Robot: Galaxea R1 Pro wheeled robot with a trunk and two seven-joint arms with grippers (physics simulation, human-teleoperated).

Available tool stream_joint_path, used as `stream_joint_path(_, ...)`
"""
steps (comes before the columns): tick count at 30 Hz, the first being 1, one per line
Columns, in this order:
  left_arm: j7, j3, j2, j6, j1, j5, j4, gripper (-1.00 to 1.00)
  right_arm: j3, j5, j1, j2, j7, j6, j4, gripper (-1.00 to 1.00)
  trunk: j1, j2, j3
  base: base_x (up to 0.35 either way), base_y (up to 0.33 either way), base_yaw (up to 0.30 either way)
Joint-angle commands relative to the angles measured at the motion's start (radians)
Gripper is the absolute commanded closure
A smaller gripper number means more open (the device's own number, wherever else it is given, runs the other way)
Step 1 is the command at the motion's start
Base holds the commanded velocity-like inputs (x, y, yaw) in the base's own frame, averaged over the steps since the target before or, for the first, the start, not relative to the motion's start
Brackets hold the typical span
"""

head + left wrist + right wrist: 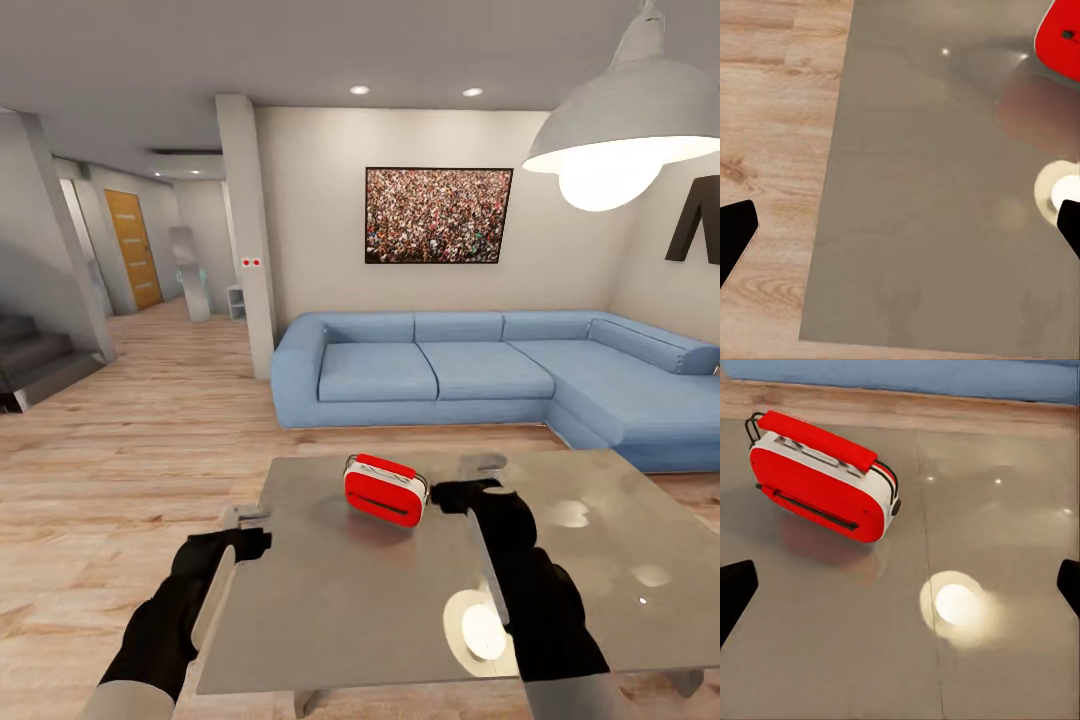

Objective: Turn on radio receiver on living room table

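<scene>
The radio receiver (385, 490) is a small red and white box with a thick red handle, standing on the glossy grey table (380, 600) near its far edge. My right gripper (450, 497) hovers just to the right of it, close to its end, and is open. The right wrist view shows the radio receiver (821, 480) ahead and off to one side, outside the gap of the right gripper (900, 585). My left gripper (255, 540) is open over the table's left edge. In the left wrist view a red corner of the radio receiver (1065, 37) shows beyond the left gripper (900, 225).
A blue L-shaped sofa (480, 375) stands behind the table under a framed crowd picture (438, 215). A white pendant lamp (625, 135) hangs at upper right, mirrored in the tabletop. Wood-plank floor (130, 440) runs left toward a hallway, a pillar (245, 230) and stairs (35, 360).
</scene>
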Motion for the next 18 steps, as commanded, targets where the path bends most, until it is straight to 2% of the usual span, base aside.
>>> stream_joint_path(1, 0.0, 0.0, 0.001, 0.0, -0.011, 0.0, 0.012, -1.0, 0.0, 0.0, -0.01, 0.0, -0.002, 0.005, 0.0, -1.0, 0.0, 0.0, 0.0, 0.0, 0.0, 0.0)
stream_joint_path(4, 0.0, 0.0, 0.001, 0.001, -0.045, 0.001, 0.05, -1.0, 0.0, -0.001, -0.047, -0.005, -0.008, 0.018, 0.001, -1.0, 0.0, 0.0, 0.0, 0.0, 0.0, 0.0)
stream_joint_path(7, -0.001, 0.0, -0.01, 0.001, -0.065, 0.0, 0.08, -1.0, 0.0, -0.001, -0.085, -0.01, -0.01, 0.025, 0.003, -1.0, 0.0, 0.0, 0.0, 0.0, 0.0, 0.0)
stream_joint_path(18, -0.002, -0.001, -0.021, 0.006, -0.075, 0.0, 0.094, -1.0, -0.002, -0.004, -0.106, -0.015, -0.009, 0.028, 0.004, -1.0, 0.0, 0.0, 0.0, 0.0, 0.0, 0.0)
